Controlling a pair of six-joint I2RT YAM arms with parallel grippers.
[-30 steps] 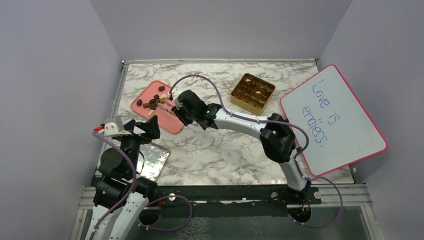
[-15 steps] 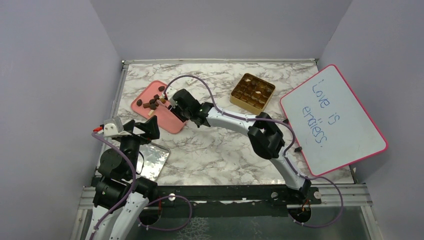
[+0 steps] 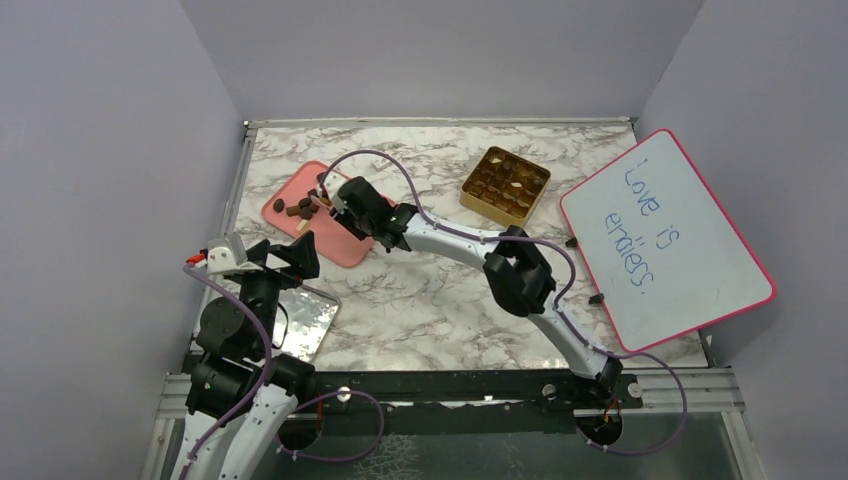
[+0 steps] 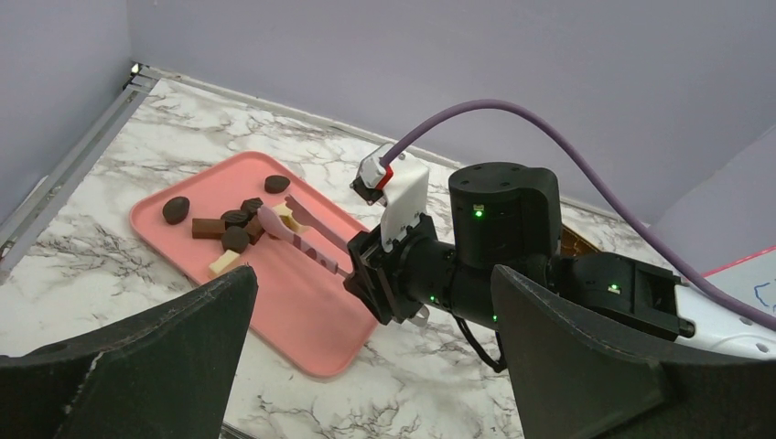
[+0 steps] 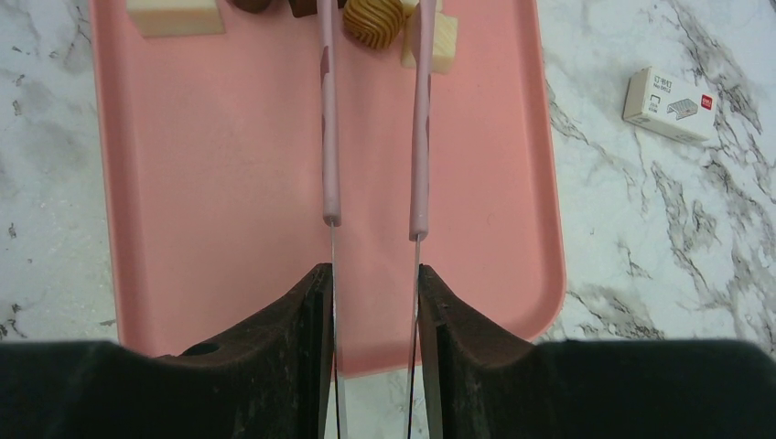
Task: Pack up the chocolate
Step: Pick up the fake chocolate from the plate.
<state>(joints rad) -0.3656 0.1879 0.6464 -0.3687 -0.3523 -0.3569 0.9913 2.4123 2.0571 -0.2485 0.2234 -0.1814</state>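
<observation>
Note that the right hand (image 5: 371, 283) was pinching the pink tweezers (image 5: 331, 137) by their bare metal shanks, one finger pressed against each outer side. The two tweezer arms ran parallel with a gap between them, so you should read the squeeze as firm enough to carry the tool but not to close it. The tips reached well ahead of the hand, over the pink tray (image 5: 229, 201), where the chocolate (image 4: 236, 224) lay in a loose cluster. A tan ridged piece (image 5: 373, 23) sat between the tips, and a cream block (image 5: 174, 16) lay left of them. You could judge this as the approach to a pick, since straddling the piece would let a further squeeze grip it from both sides. The gold box (image 3: 505, 185), the likely destination, stood well to the right of the hand. The left hand (image 3: 300, 250) hung with its fingers spread, holding nothing. A small white box (image 5: 668, 105) lay on the bench (image 5: 641, 229), right of the tweezers.
</observation>
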